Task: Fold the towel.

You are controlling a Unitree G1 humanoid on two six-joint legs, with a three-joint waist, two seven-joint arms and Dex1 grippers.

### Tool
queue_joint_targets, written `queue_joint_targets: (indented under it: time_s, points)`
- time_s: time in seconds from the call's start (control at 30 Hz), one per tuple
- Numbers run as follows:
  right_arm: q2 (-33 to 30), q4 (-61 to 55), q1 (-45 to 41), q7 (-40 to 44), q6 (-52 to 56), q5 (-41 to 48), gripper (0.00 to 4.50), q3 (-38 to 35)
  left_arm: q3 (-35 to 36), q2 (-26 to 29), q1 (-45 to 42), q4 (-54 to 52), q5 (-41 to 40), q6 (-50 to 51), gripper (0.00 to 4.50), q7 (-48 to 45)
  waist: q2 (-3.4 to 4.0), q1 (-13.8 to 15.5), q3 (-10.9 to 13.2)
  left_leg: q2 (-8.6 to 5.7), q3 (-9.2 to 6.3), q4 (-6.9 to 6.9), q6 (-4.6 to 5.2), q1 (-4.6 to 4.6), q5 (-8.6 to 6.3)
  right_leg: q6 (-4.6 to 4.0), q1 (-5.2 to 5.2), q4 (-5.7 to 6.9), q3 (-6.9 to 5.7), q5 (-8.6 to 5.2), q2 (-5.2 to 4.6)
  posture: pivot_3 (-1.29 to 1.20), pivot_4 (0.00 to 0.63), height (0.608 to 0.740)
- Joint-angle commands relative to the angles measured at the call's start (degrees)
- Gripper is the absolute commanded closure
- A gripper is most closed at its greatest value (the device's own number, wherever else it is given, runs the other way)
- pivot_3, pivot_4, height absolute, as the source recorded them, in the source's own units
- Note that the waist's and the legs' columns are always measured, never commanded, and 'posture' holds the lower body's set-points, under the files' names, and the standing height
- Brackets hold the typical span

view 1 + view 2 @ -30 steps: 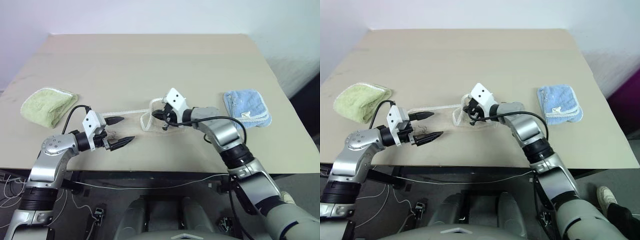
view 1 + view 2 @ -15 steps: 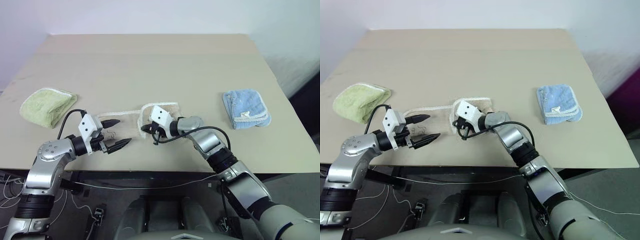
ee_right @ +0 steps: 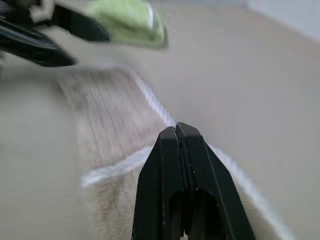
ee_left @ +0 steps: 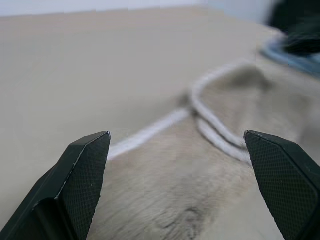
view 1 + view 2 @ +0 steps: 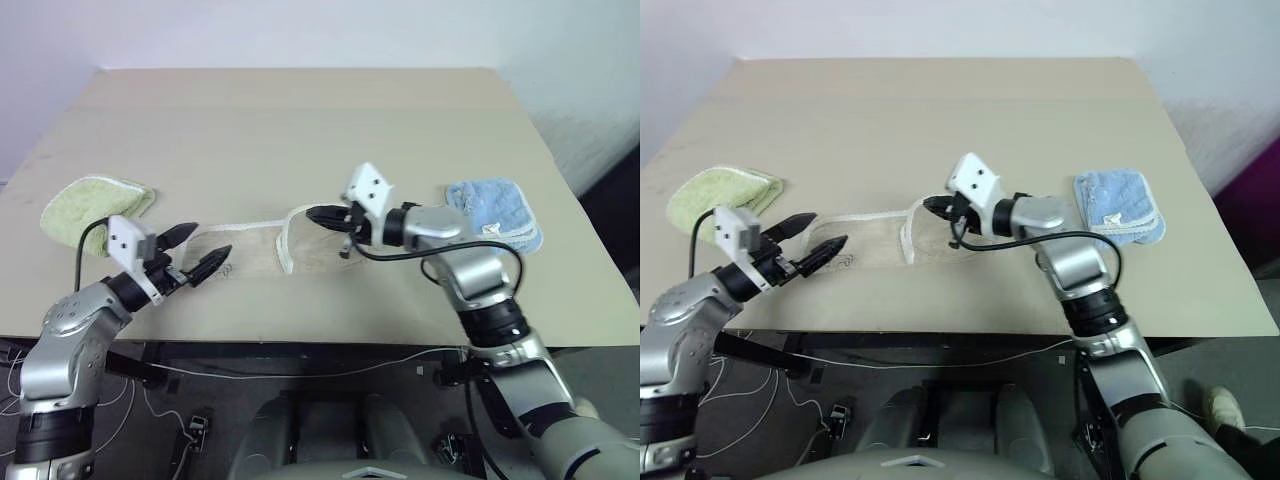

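The right gripper (image 5: 318, 214), two black fingers on a white-cased wrist, is clenched tight with nothing between its tips, as the right wrist view makes plain; it hovers above the right end of the towel (image 5: 250, 250), a beige-tan cloth edged in thick white cord, which lies flat near the front edge of the pale wooden table (image 5: 300, 120), a fold of its corded border curling up just under that gripper; the left gripper (image 5: 198, 250), likewise black-fingered, is spread wide and holds nothing, its tips poised at the towel's left end, just above the cloth; in the left wrist view the two fingers (image 4: 85, 175) frame the tan pile and the white cord running away from them.

Beyond the left gripper, towards the table's left edge, sits a small light-green folded cloth (image 5: 95, 205), well apart from the towel; on the other side, past the right arm's wrist, lies a small light-blue folded cloth (image 5: 495, 215) with white stitching; the far half of the table is bare wood up to the white wall (image 5: 300, 30).
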Motion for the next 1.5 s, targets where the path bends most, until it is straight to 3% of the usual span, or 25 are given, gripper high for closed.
queue_joint_targets:
  time_s: [0.03, 0.3, 0.5, 0.73, 1.07, 1.17, 1.5]
  points:
    - [-1.91, -2.21, -0.12, 0.70, -0.23, 2.14, 4.49, -2.37, 4.45, -2.78, 4.02, -8.49, -8.36, 7.01, 0.00, 8.06, 0.00, -0.04, 0.00, 0.00, 0.00, 0.00, 0.00, 0.01, 0.00, 0.00, 0.01, 0.00, 0.00, 0.00, 0.00, 0.00, 0.150, 0.740]
    - [-1.86, 6.85, -2.34, 0.47, -4.87, 0.68, 4.49, -2.14, 7.58, -16.09, 13.80, -19.86, -29.06, 13.83, 0.00, 32.21, -0.03, 0.25, 0.00, 0.00, 0.01, 0.05, 0.00, 0.02, 0.00, 0.00, 0.06, -0.03, 0.01, 0.00, -0.02, 0.00, 0.150, 0.740]
    - [-0.60, 10.33, -3.38, 1.71, -7.31, 0.86, 4.49, -0.98, 6.28, -22.71, 15.28, -21.00, -35.81, 12.03, 0.00, 51.50, -0.04, 0.32, -0.01, 0.00, 0.01, 0.08, -0.01, 0.04, 0.00, 0.00, 0.10, -0.04, 0.00, 0.00, 0.01, 0.00, 0.150, 0.740]
    - [-0.61, 9.65, -2.87, 2.58, -7.66, 1.63, 4.49, -1.23, 5.03, -23.39, 10.38, -15.35, -40.86, 10.04, 0.00, 61.20, -0.06, 0.43, -0.01, -0.03, 0.01, 0.13, -0.01, 0.03, 0.00, -0.01, 0.14, -0.05, -0.02, 0.00, 0.06, 0.00, 0.150, 0.740]
    - [-2.20, 0.86, 2.16, 1.61, -4.61, 4.21, 4.49, -2.57, 2.93, -22.75, 0.00, -3.89, -42.83, 10.17, 0.00, 62.86, 0.02, 1.66, -0.06, -0.10, -0.02, 0.17, -0.02, 0.12, 0.01, 0.00, 0.27, -0.04, -0.06, 0.00, 0.07, 0.00, 0.150, 0.740]
    - [-2.81, -1.10, 3.46, 0.85, -3.61, 4.55, 4.50, -3.10, 3.01, -22.53, -1.77, -1.90, -43.22, 10.36, 0.59, 62.16, 0.02, 1.98, -0.06, -0.12, -0.02, 0.20, -0.02, 0.12, 0.01, 0.00, 0.30, -0.04, -0.07, 0.00, 0.06, 0.00, 0.150, 0.740]
    - [-4.32, -5.42, 6.34, -2.19, -1.44, 5.76, 4.50, -4.21, 4.17, -21.50, -4.97, 1.55, -43.59, 9.98, 4.04, 59.49, -0.02, 1.65, -0.04, -0.11, -0.04, 0.18, -0.02, 0.09, 0.01, 0.00, 0.26, -0.07, -0.08, 0.00, 0.06, 0.00, 0.150, 0.740]
